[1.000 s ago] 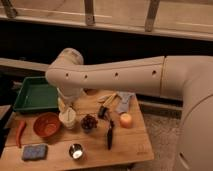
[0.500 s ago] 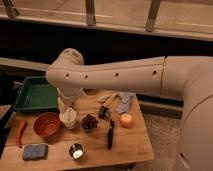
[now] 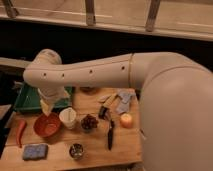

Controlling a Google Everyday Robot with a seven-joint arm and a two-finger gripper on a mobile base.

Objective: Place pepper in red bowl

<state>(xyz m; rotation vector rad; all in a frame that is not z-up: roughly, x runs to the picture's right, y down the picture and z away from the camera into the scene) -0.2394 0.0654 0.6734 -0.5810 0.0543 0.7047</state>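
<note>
Wooden surface (image 3: 125,150): green tray (image 3: 25,102) far left. White cup (image 3: 68,118) mid-left, dark bowl (image 3: 89,122) just right of it. Round orange fruit (image 3: 126,120) further right. Black knife (image 3: 110,134) near-centre. Blue sponge (image 3: 35,151) near left, small metal cup (image 3: 76,150) to its right. Grey-blue cloth (image 3: 123,100) far right.

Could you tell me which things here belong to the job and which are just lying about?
Job: red bowl; pepper, lying beside it; gripper, empty, above the bowl's far rim.

Lying about: white cup, dark bowl, orange fruit, dark utensil, blue sponge, green tray.
</note>
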